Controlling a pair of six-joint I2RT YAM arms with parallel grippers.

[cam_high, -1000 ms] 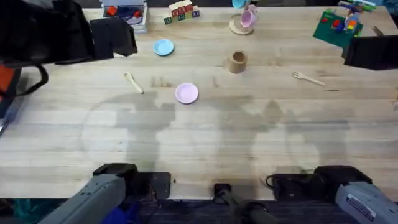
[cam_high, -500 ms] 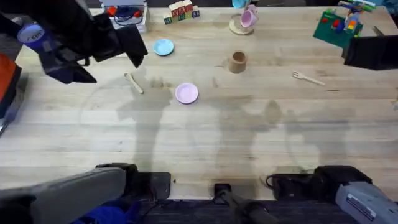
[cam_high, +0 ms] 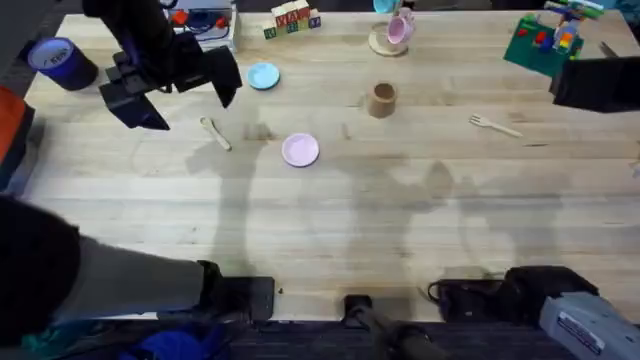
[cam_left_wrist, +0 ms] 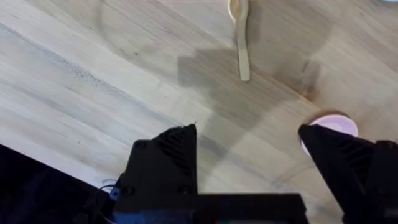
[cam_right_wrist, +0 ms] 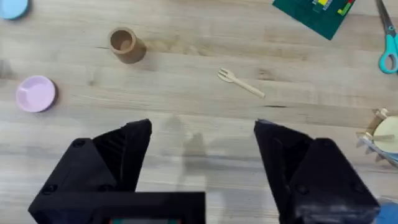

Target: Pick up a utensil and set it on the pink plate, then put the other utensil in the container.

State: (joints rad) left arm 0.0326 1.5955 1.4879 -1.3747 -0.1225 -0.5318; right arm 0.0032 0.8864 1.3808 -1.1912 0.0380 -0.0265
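Spoon (cam_high: 214, 133) lies flat on the tabletop (cam_high: 330, 230), a bit left of the pink plate (cam_high: 300, 150). Looks like light, stiff wood, so I'd pinch the slim handle. Left tool (cam_left_wrist: 249, 146) hangs above it, fingers spread wide. Right tool (cam_right_wrist: 202, 140) is wide too, with the fork (cam_right_wrist: 240, 83) right of the brown cylindrical cup (cam_right_wrist: 126, 45).

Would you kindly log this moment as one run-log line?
left gripper: open, above table near spoon | right gripper: open, idle | pink plate: empty | fork: on table | container: empty
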